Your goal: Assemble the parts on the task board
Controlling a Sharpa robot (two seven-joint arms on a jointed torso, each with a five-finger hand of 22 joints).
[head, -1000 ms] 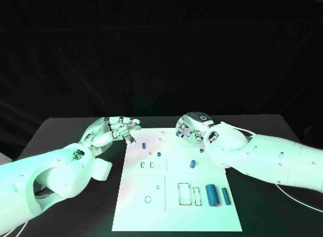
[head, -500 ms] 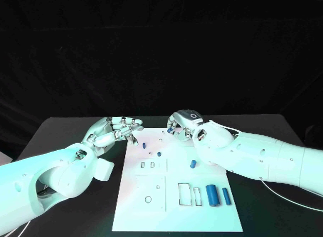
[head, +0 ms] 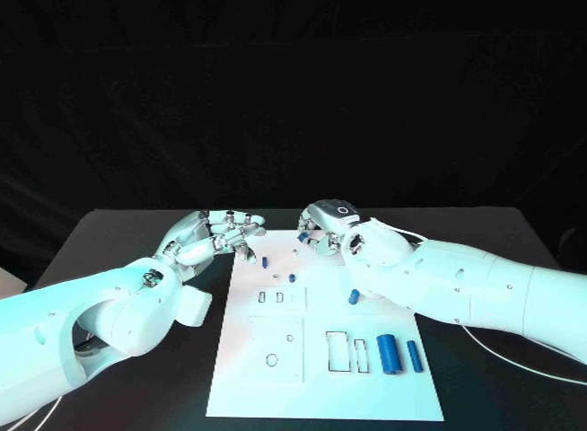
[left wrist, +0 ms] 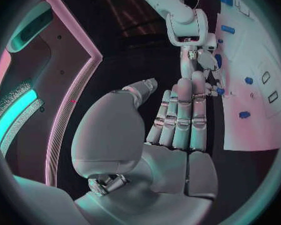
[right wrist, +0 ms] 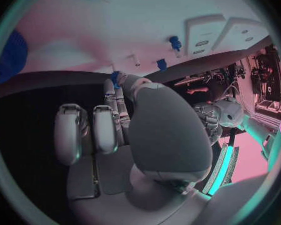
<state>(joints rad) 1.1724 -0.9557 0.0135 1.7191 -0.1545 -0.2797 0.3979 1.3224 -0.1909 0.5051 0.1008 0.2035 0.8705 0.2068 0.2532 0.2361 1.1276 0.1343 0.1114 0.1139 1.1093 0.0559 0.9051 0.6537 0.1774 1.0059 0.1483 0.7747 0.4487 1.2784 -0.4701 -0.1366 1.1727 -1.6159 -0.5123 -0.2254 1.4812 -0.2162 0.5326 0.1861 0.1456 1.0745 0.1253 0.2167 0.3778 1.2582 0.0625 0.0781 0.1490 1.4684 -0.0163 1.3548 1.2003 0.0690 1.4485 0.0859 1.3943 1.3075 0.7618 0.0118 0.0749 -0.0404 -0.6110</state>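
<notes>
Two hands at the task board (head: 322, 368) far edge. Our right hand (head: 322, 226) pinches a small blue part (head: 302, 236) above the far edge; left hand (head: 217, 235) waits beside the board, fingers apart, empty. Step: carrying; next, seat it squarely in its slot.

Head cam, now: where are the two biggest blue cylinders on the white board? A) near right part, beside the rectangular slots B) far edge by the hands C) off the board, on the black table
A: the two large blue cylinders lie side by side on the white task board, right of its rectangular slots.
</notes>
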